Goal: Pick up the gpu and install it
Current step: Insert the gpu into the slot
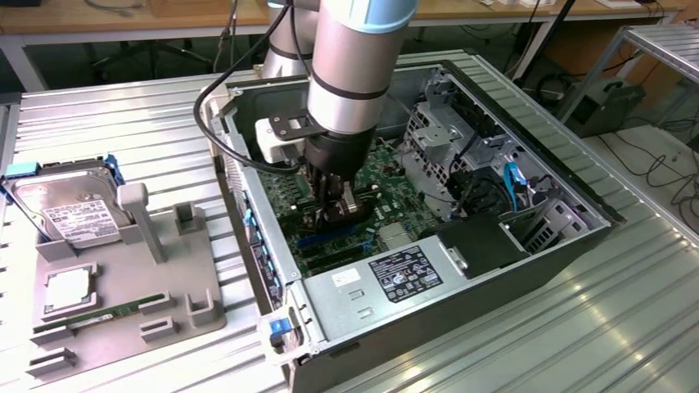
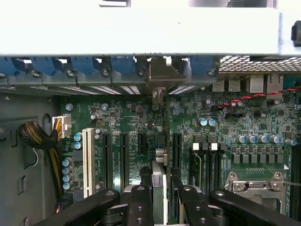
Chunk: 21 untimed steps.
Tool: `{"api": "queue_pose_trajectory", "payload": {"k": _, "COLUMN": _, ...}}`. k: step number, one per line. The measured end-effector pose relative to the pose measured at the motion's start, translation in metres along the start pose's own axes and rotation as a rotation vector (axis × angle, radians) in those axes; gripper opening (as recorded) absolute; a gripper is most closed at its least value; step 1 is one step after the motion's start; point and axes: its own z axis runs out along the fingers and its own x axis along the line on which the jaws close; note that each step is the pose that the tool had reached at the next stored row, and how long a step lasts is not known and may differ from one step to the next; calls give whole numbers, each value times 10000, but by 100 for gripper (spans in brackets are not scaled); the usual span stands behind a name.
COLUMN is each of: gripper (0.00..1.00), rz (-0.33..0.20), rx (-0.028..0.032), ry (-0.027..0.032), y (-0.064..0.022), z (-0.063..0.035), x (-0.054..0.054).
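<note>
The open computer case (image 1: 568,246) lies on the metal table with its green motherboard (image 2: 235,136) exposed. My gripper (image 1: 333,211) reaches down inside it over the expansion slots. It is shut on the gpu (image 2: 159,176), which I see edge-on as a thin card between the black fingers (image 2: 140,205). The card runs across the board toward the rear slot wall. Its silvery end bracket (image 2: 162,70) sits among the blue slot clips (image 2: 113,63). The card stands over a black slot beside the other black slots (image 2: 124,157); whether it is seated I cannot tell.
A grey fixture (image 1: 186,286) at the exterior view's left holds a silver hard drive (image 1: 65,211), a CPU (image 1: 68,288) and a green RAM stick (image 1: 93,319). In the case are the power supply (image 1: 404,270), drive cage (image 1: 437,139), white slot (image 2: 87,160), CPU socket (image 2: 256,181) and cable bundle (image 2: 37,136).
</note>
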Motion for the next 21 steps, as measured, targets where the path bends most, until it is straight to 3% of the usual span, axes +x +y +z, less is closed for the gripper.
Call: {"api": "queue_pose_trajectory", "payload": {"k": 21, "gripper": 26, "rz": 243, "rx": 3, "ry": -9, "y": 2, "z": -29, "x": 2}}
